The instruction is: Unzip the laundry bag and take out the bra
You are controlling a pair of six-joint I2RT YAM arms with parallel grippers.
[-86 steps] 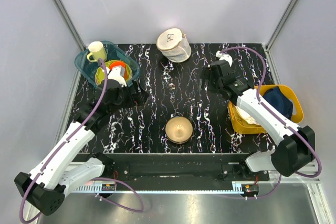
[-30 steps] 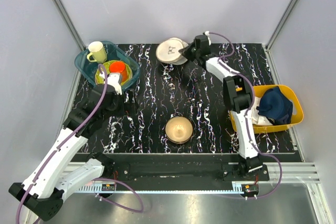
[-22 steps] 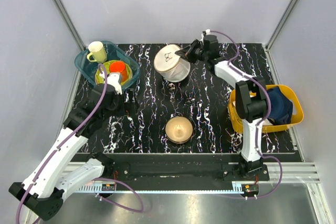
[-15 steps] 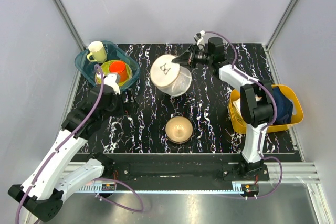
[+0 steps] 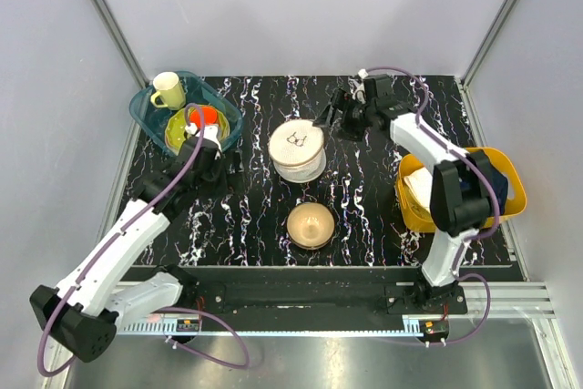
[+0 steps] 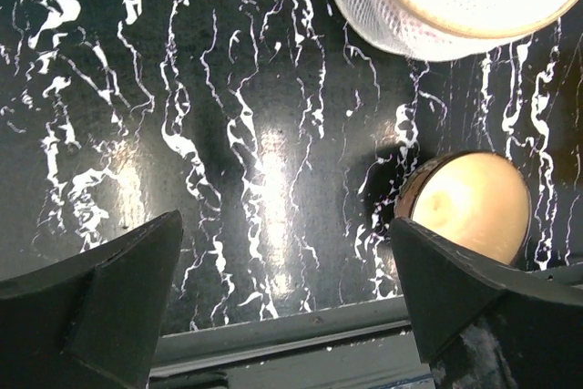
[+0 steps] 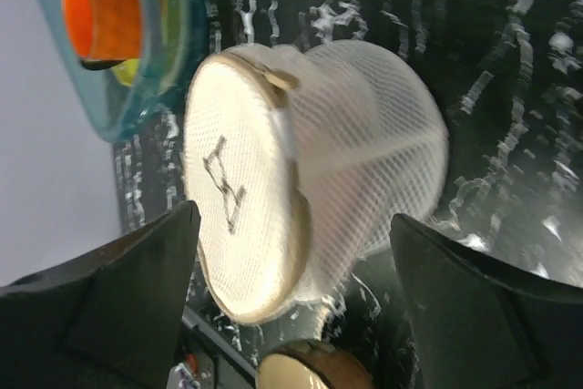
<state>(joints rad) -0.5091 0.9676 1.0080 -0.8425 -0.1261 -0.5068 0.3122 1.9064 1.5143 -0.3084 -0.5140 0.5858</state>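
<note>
The laundry bag (image 5: 298,150), a cream-white mesh drum, stands in the middle of the table with its round lid and small bra drawing facing up. Its zip looks shut, and the bra is hidden. My right gripper (image 5: 332,117) hangs open just behind and right of the bag, apart from it. The right wrist view has the laundry bag (image 7: 364,152) lying beyond the spread fingers of the right gripper (image 7: 293,220). My left gripper (image 5: 228,163) is open to the left of the bag. In the left wrist view the left gripper (image 6: 284,225) holds nothing, with the laundry bag (image 6: 410,15) at top right.
A bronze bowl (image 5: 311,225) sits just in front of the bag. A teal tub (image 5: 146,116) at back left holds a yellow mug, a green dish and an orange cup. A yellow basket (image 5: 513,198) at right holds dark blue and white cloths.
The right gripper carried the laundry bag from the back of the table toward the middle, then opened and let it go. The left arm shifted slightly toward the front.
</note>
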